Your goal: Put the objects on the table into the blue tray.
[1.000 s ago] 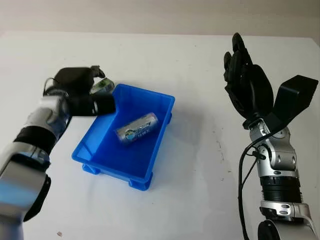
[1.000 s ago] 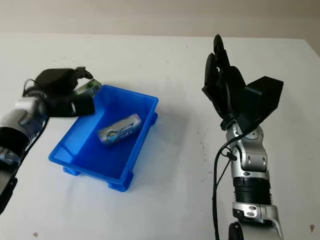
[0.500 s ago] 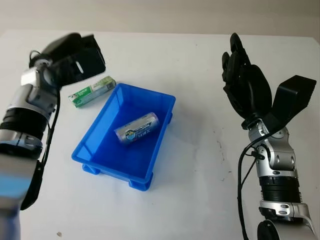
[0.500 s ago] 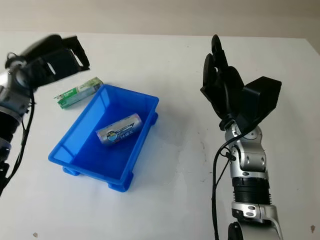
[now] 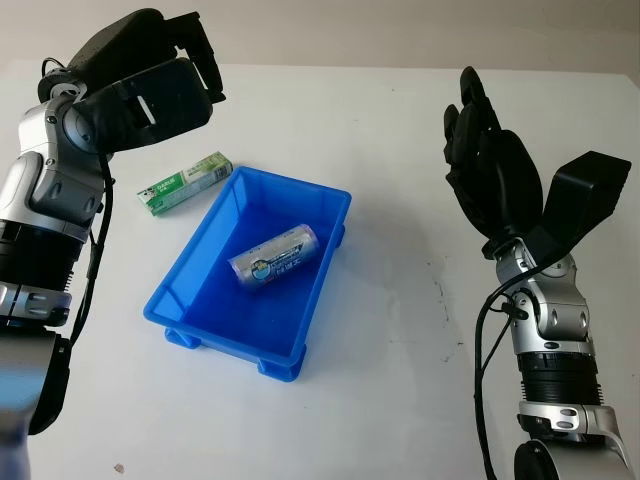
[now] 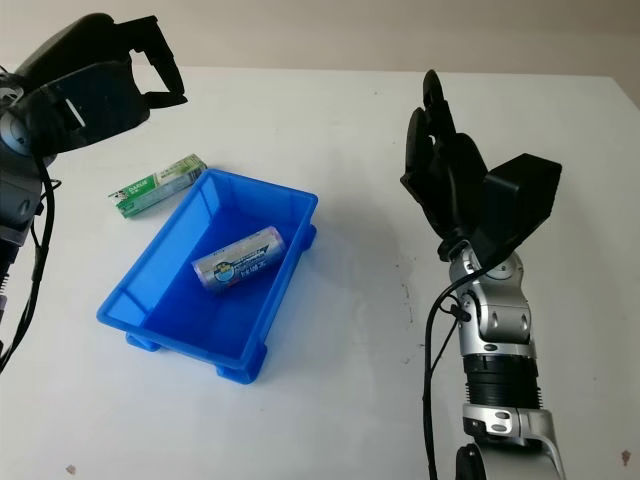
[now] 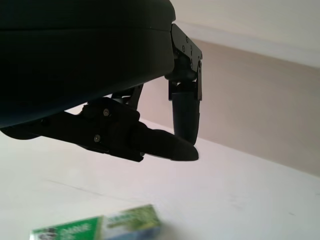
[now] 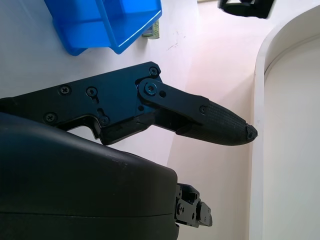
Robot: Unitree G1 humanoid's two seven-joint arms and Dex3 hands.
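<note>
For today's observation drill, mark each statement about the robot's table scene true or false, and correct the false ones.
1. A silver can lies inside the blue tray. True.
2. The green box is in the tray. False: it lies on the table beside the tray's far left corner.
3. The left hand holds the green box. False: it is open, raised above the table.
4. The right hand is open, raised at the table's right side. True.
</note>
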